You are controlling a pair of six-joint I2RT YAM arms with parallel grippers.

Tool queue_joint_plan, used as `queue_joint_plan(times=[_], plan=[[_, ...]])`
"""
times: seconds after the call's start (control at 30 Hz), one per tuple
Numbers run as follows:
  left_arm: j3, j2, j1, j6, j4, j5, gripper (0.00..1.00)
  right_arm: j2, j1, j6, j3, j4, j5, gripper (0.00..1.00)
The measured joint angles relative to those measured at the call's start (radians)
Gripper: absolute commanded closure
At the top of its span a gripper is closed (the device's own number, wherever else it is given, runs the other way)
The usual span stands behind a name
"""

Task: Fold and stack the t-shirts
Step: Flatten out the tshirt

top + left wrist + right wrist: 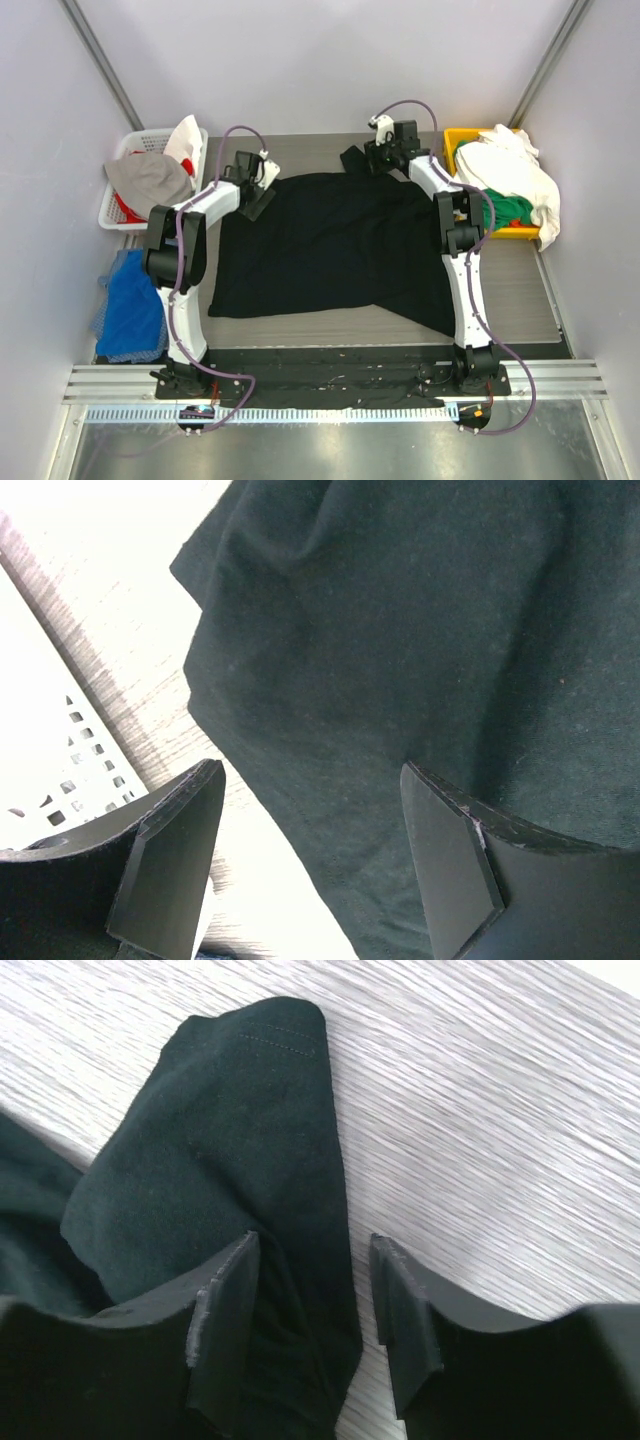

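Fingers (pixel 165 870) of the left gripper (pixel 310 780) are seen spread wide and released, with nothing held: one is poised over the black shirt (pixel 420 630), the other just off its left edge, above the table (pixel 125 670). The shirt's far right sleeve (pixel 230 1130) is straddled by the right gripper (pixel 314 1250). Its jaws are parted rather than clenched, one finger being set over the sleeve and the other over bare wood just beside it, and no grip is made out. From above, the black shirt is found spread flat, its far edge reached by both grippers and its near right corner drawn out in a point. A white basket (pixel 140 135) holding grey cloth (pixel 150 178) is placed left of the shirt's far left corner. A blue cloth (pixel 135 300) is heaped left of the shirt's near edge. A yellow bin (pixel 455 140) is placed right of the shirt's far right corner and is piled with a white shirt (pixel 510 170) and a green shirt (pixel 510 210).
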Motion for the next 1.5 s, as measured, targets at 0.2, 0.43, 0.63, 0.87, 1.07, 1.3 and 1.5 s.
queue_joint_plan(times=[0.2, 0.43, 0.63, 0.87, 1.07, 1.3, 1.5], plan=[[-0.011, 0.0, 0.0, 0.004, 0.0, -0.014, 0.25, 0.001, 0.024, 0.003, 0.001, -0.001, -0.007, 0.99], [-0.011, 0.0, 0.0, 0.006, 0.0, -0.023, 0.25, 0.0, 0.036, -0.005, 0.001, 0.003, 0.021, 0.99], [-0.011, 0.0, 0.0, 0.004, 0.0, -0.027, 0.26, -0.018, 0.041, -0.049, -0.02, 0.021, 0.154, 0.99], [-0.003, 0.009, -0.002, 0.002, -0.001, -0.035, 0.26, -0.033, 0.042, -0.14, -0.022, 0.032, 0.377, 0.99], [-0.002, 0.016, -0.002, 0.002, -0.003, -0.041, 0.27, -0.033, 0.042, -0.224, 0.035, 0.042, 0.521, 0.99], [-0.002, 0.017, -0.002, 0.002, -0.003, -0.043, 0.27, -0.033, 0.051, -0.299, 0.114, 0.101, 0.591, 0.99], [-0.002, 0.018, -0.003, 0.002, -0.003, -0.045, 0.27, -0.033, 0.074, -0.377, 0.119, 0.135, 0.621, 0.98]])
